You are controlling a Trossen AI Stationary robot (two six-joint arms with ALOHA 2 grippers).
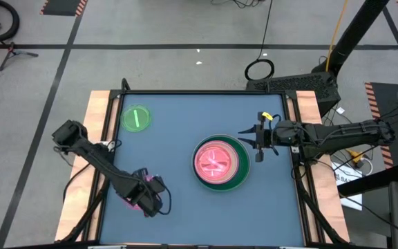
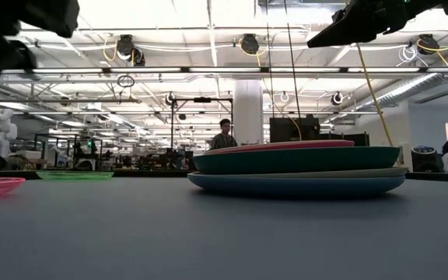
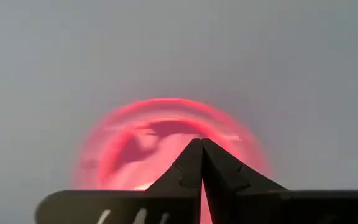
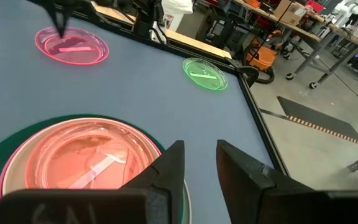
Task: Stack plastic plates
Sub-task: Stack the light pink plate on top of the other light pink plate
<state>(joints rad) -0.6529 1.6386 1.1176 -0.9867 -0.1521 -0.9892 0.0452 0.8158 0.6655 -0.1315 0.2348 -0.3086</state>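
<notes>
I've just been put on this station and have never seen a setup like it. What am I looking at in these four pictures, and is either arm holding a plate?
Two dark robot arms work at a blue-grey table.

One picture looks straight down on it. One looks level across the tabletop into the room behind. The other two come from cameras on each arm's wrist.

Near the middle stands the stack of plates: a blue one at the bottom, dark green above it, a translucent pink one on top. A small green plate lies alone near the far left corner. A small pink plate lies near the left front.

The left gripper is shut, just above that pink plate; I cannot tell whether it grips it. The right gripper is open and empty, beside the stack.
</notes>
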